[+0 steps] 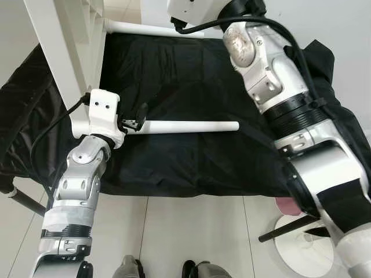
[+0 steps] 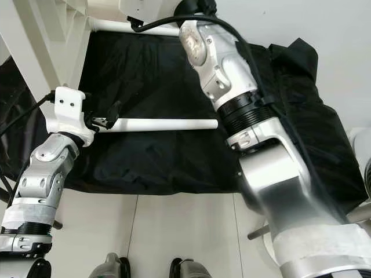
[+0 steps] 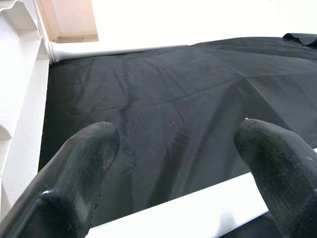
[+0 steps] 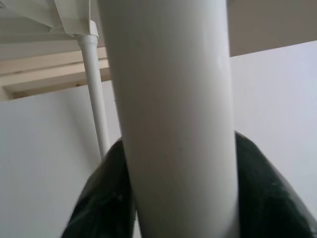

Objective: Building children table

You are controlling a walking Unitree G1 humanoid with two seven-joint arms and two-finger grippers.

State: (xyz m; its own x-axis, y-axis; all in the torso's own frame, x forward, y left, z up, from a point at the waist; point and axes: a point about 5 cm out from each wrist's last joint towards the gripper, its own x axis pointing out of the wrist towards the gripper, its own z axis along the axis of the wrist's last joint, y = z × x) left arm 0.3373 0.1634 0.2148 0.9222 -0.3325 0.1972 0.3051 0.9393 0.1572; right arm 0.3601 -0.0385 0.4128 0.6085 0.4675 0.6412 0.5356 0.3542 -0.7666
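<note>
A white table leg fitted to the frame lies across the black cloth. My left gripper hovers over the leg's near end, open; its fingers are spread wide with the leg running beneath them. The white tabletop frame stands tilted at the far left, with another leg fitted to it. My right arm reaches up past the top of the eye views. In the right wrist view my right gripper is shut on a white table leg, near the frame's underside and another fitted leg.
The cloth covers a table on a pale tiled floor. A round white base with a dark rod sits at the lower right. Another dark rod pokes out at the lower left. My feet are at the bottom.
</note>
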